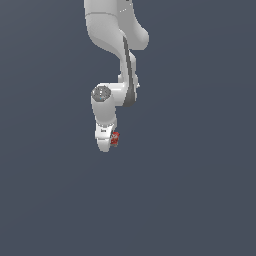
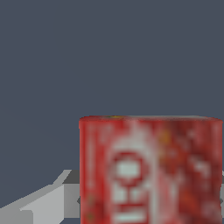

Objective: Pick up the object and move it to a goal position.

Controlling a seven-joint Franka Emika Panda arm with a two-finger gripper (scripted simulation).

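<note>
The object (image 1: 115, 138) is a tiny red block with white and dark markings. In the exterior view it sits against the tip of the white robot hand, on the side toward the exterior view's right. My gripper (image 1: 112, 140) is shut on it. In the wrist view the object (image 2: 151, 170) fills the space close to the camera, with a grey finger (image 2: 43, 203) pressed against one side. The other finger is almost wholly hidden behind the object. No goal marker shows in either view.
The white arm (image 1: 117, 45) comes down from the top of the exterior view, with its grey-capped wrist joint (image 1: 102, 93) above the hand. Everything around it is a plain dark blue-grey surface.
</note>
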